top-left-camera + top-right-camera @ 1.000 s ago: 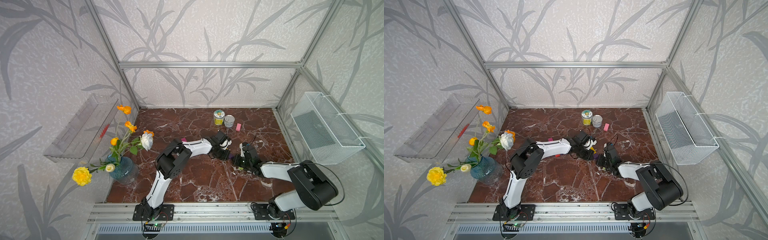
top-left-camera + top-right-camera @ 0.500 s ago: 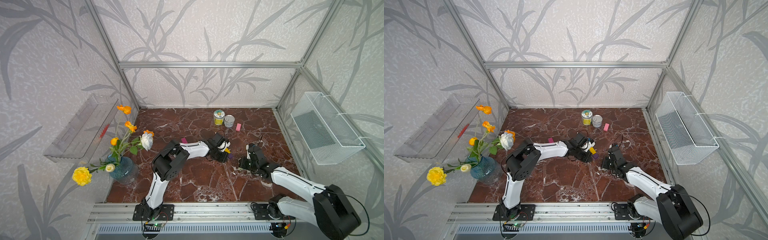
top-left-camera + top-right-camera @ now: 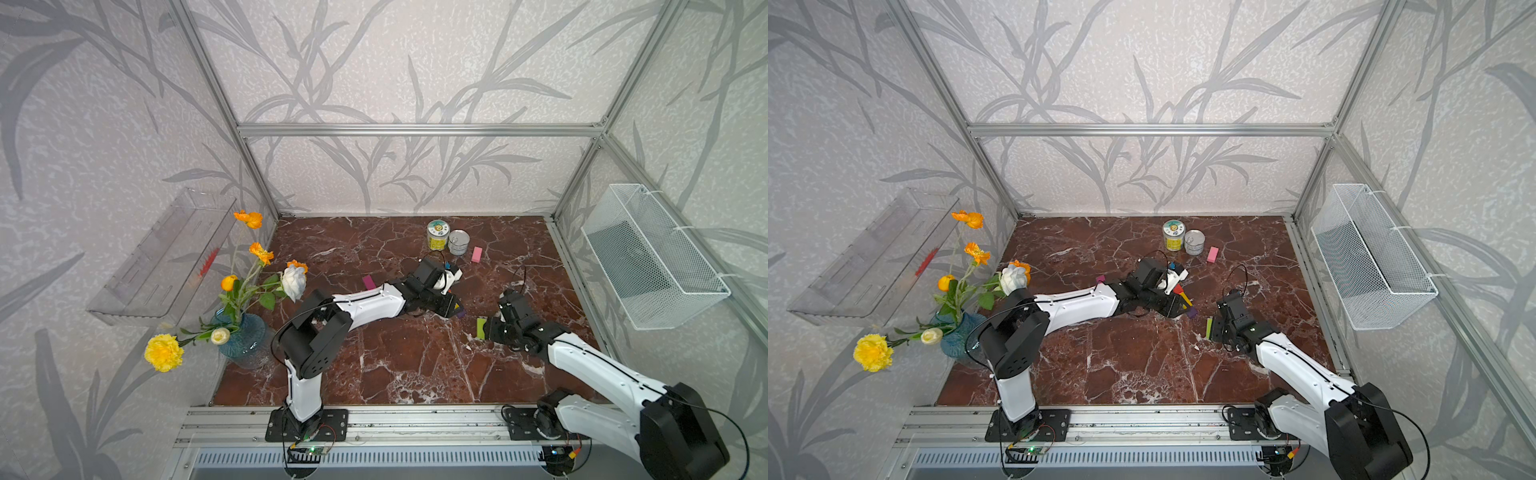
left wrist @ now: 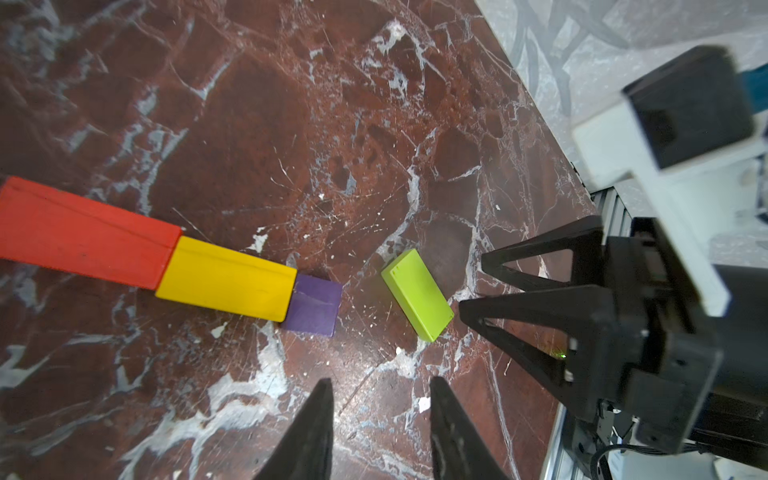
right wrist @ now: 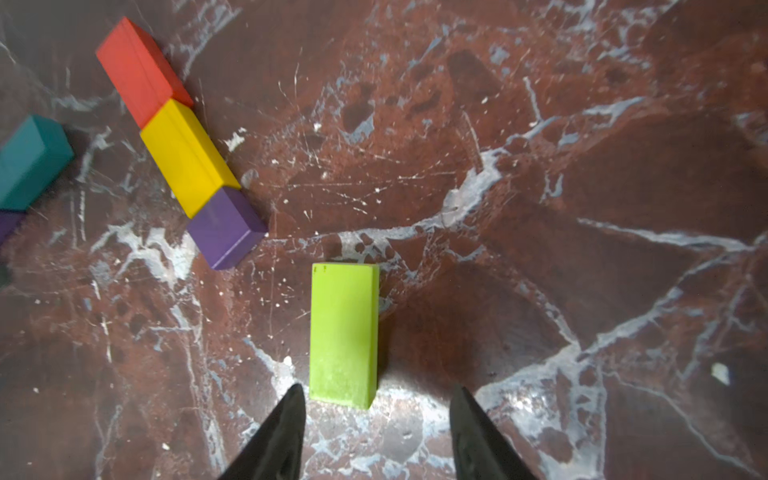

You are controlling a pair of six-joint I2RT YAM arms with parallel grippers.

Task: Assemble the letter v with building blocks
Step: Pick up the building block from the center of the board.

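R tool [image 5: 377,388] spread; lime block [image 5: 344,332] prob. free.

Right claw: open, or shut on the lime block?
Open. The right claw has its fingers apart, wider than the lime block, which lies flat on the table at their tips.

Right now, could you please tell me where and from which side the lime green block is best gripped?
Probably best: grip the lime green block across its two long sides, near mid-length, from above. It lies flat with both long sides free, apart from the purple block, and the open right gripper at its short end stands wider than the block.
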